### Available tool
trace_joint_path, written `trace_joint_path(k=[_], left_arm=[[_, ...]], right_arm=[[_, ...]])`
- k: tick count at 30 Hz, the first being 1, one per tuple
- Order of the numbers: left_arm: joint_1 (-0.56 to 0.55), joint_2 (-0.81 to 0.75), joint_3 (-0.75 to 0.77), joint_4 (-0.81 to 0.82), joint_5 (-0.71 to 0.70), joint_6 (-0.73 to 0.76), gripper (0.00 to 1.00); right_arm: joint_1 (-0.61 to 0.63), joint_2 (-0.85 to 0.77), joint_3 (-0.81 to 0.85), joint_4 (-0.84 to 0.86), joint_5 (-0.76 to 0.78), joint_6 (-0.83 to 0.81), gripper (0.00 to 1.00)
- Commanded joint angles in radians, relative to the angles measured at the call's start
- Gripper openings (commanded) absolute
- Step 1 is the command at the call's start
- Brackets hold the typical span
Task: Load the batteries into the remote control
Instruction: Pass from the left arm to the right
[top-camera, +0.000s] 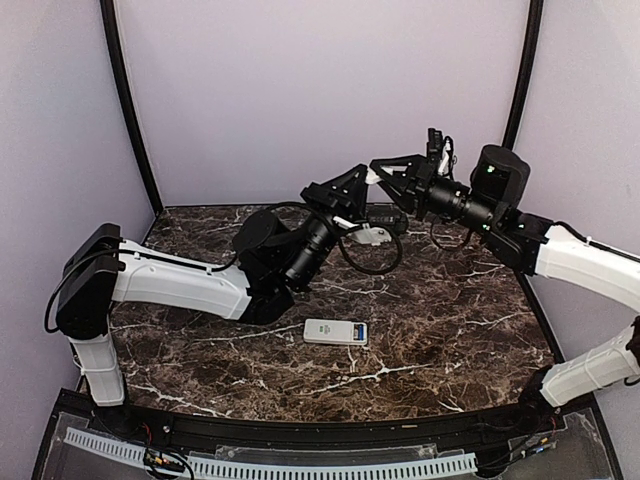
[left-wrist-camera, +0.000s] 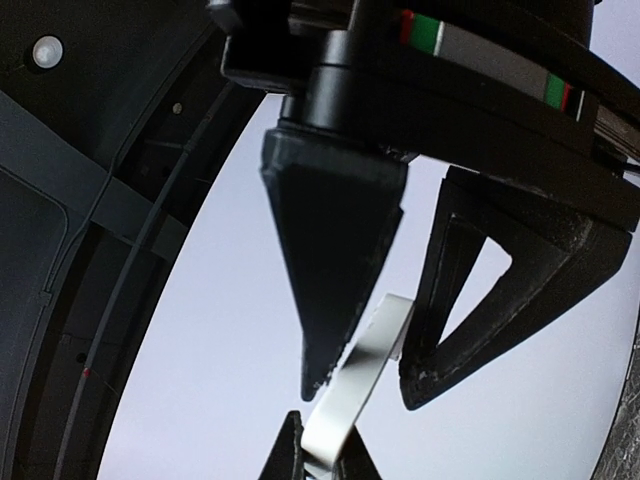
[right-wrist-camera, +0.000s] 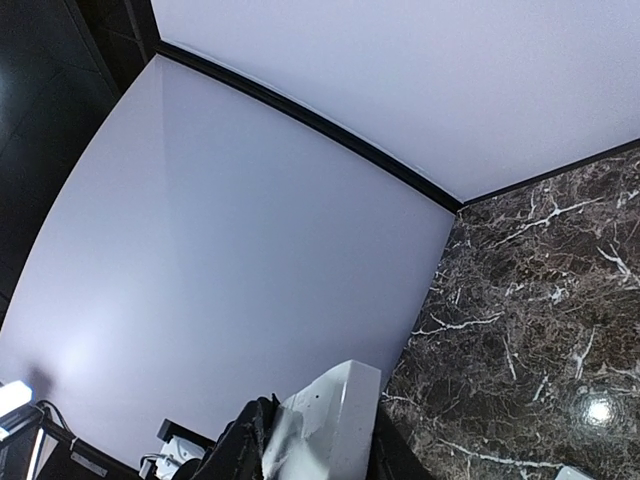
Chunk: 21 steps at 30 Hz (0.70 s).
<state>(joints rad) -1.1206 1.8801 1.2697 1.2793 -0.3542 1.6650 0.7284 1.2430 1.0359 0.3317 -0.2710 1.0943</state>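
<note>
Looks past white-veined dark marble tabletop (right-wrist-camera: 540, 300) on the right to pale lilac walls (right-wrist-camera: 250, 230) parted by a black seam (right-wrist-camera: 300, 110). Catches, at the bottom edge, a white flat piece (right-wrist-camera: 335, 420) set between dark fingers (right-wrist-camera: 248, 440) — contact unclear.

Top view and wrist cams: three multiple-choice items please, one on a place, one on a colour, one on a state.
1. Where is the remote?
A. held in the air
B. flat on the table
C. hanging off the table's edge

2. What colour is the remote's body?
A. white
B. red
C. yellow

3. What is the left gripper doing?
A. open and empty
B. shut on a thin white strip
C. shut on the remote

Answers:
1 B: it lies on the marble top, clear of both arms.
2 A: the casing is white, with an open battery compartment at one end.
3 B: its fingertips pinch the strip in the left wrist view.
</note>
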Motion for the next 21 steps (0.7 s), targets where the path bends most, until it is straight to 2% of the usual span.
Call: trace_joint_path(k=[1,4,7,17,19,21], left_arm=[[-0.013,-0.012,-0.029,-0.003,0.034,0.013,0.00],[-0.013,-0.012,-0.033,-0.004,0.032,0.011,0.00],[-0.013,-0.014,-0.034,-0.002,0.032,0.013,0.00],[-0.013,-0.013,-0.043,0.000,0.052,0.046,0.00],[-0.013,-0.012,-0.046,0.009,0.059,0.067,0.02],[-0.013,-0.012,-0.047,0.018,0.062,0.087,0.09]], right_arm=[[0.012,0.013,0.060,0.069,-0.033,-0.009,0.27],[0.012,0.016,0.062,0.069,-0.034,-0.008,0.18],[0.011,0.013,0.059,0.068,-0.034,-0.009,0.14],[0.011,0.010,0.063,0.055,-0.047,-0.033,0.09],[0.011,0.009,0.063,0.042,-0.042,-0.029,0.06],[0.011,0.005,0.056,0.035,-0.036,-0.024,0.03]])
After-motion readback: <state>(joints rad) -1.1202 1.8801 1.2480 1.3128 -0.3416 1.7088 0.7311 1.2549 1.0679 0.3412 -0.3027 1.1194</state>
